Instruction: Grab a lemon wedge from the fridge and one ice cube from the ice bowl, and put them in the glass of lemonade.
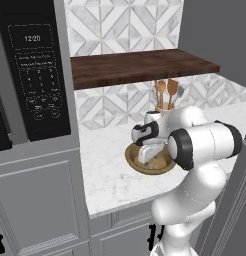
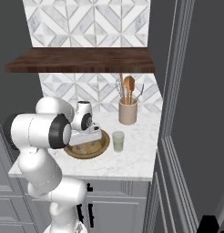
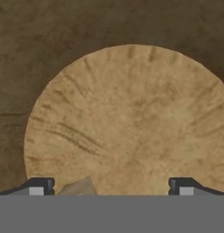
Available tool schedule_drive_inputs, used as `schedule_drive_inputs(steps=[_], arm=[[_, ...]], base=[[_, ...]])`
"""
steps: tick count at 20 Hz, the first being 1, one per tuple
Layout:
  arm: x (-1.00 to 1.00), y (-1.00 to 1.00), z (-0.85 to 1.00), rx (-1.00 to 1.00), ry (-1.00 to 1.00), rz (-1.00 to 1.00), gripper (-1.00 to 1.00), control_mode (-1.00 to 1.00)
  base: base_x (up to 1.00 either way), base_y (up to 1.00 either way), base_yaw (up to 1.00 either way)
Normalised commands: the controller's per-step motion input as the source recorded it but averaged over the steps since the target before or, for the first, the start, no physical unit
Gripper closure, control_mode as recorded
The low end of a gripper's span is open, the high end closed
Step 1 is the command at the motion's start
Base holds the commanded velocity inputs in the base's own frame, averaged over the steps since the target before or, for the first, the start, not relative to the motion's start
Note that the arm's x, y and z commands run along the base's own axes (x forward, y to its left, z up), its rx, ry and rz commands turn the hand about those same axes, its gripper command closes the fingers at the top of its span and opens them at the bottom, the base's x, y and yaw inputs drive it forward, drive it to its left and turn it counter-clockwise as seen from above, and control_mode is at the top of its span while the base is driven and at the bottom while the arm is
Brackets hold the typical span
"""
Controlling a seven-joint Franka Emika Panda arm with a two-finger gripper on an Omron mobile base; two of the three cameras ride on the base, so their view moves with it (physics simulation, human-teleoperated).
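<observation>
Over on your right stands the fridge, its dark grey door edge rising the full height of the right base view. Next down in size, the white marble tabletop runs back to a grey-and-white diamond-tiled wall, with a dark wooden shelf above it and a black microwave set in the tall cabinet at the left. Light grey cabinet fronts with black handles sit below.

On the tabletop you've got the ice bowl, wide and brown, and your pincer is right down inside it, jaws spread wide and holding nothing. In the hand view the two dark fingertips frame the bowl's pale tan floor, and a small greyish ice cube lies at the bottom edge between them, close to the left-hand tip, not gripped. In the left base view pale lumps show in the bowl under the hand.

Just beside the bowl, on its fridge side, the glass of lemonade stands upright, apart from the rim. Behind it, near the wall, a beige cup holds wooden spoons.
</observation>
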Motion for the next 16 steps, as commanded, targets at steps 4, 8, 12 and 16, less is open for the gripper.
schedule_drive_inputs(steps=[4, 8, 12, 16], arm=[[-0.01, 0.00, 0.04, 0.03, -0.10, 0.00, -1.00, -1.00], [0.00, 0.00, 0.11, 0.00, -0.03, 0.00, -1.00, -1.00], [0.00, -0.04, 0.14, 0.00, 0.04, 0.00, -1.00, -1.00], [-0.05, -0.04, 0.17, 0.00, 0.03, 0.00, -1.00, -1.00]], base=[[0.00, 0.00, 0.00], [0.00, 0.00, 0.00], [0.00, 0.00, 0.00], [0.00, 0.00, 0.00]])
